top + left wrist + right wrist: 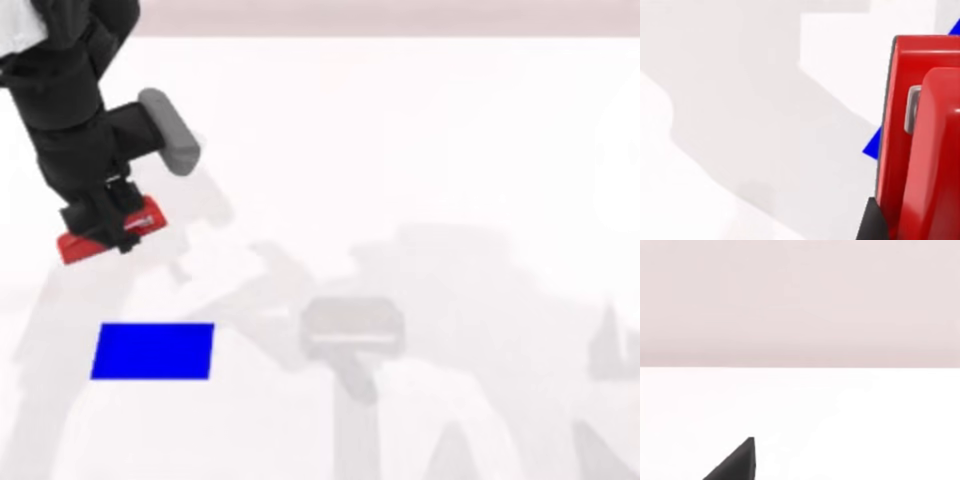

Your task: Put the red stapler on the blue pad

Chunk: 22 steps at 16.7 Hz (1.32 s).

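The red stapler [78, 245] is at the table's far left, lying slantwise, with my left gripper [112, 222] shut across its middle from above. In the left wrist view the stapler [925, 150] fills one side, and a dark fingertip [871, 226] presses against its flank. The blue pad [152, 351] lies flat nearer the front edge, apart from the stapler. Slivers of the blue pad [871, 147] show past the stapler's edge in the left wrist view. My right arm is out of the top view. Only a dark corner of the right gripper [739, 464] shows, over bare table.
The white table [420, 150] stretches to the right of the stapler and pad, crossed by grey shadows of the arms. A pale wall [800, 300] rises behind the table's back edge.
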Tool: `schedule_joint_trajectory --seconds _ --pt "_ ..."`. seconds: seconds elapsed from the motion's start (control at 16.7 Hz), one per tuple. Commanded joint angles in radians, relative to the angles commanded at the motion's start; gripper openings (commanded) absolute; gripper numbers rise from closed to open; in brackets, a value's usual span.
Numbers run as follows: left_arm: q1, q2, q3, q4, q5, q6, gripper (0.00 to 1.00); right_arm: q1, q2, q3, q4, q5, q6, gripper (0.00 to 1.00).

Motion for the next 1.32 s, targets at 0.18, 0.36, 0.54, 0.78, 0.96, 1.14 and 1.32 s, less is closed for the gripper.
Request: schedule_joint_trajectory --seconds 0.18,0.36,0.54,0.78,0.96,1.14,1.32 --pt "-0.035 -0.075 -0.105 0.019 0.001 0.206 0.0 0.0 0.0 0.0 0.0 0.0 0.0 1.0" --pt "-0.063 -0.144 -0.19 0.042 0.001 0.358 0.0 0.0 0.0 0.0 0.0 0.0 0.0 1.0" --pt "-0.076 -0.181 -0.231 0.056 0.001 0.418 0.0 0.0 0.0 0.0 0.0 0.0 0.0 1.0" --pt "-0.07 -0.178 -0.229 0.055 0.0 0.419 0.0 0.0 0.0 0.0 0.0 0.0 0.0 1.0" --pt "-0.073 -0.164 -0.257 0.094 0.001 0.42 0.0 0.0 0.0 0.0 0.0 0.0 0.0 1.0" --pt "-0.074 -0.122 -0.335 0.224 0.001 0.418 0.0 0.0 0.0 0.0 0.0 0.0 0.0 1.0" --pt "-0.076 -0.07 -0.427 0.375 0.002 0.418 0.0 0.0 0.0 0.0 0.0 0.0 0.0 1.0"
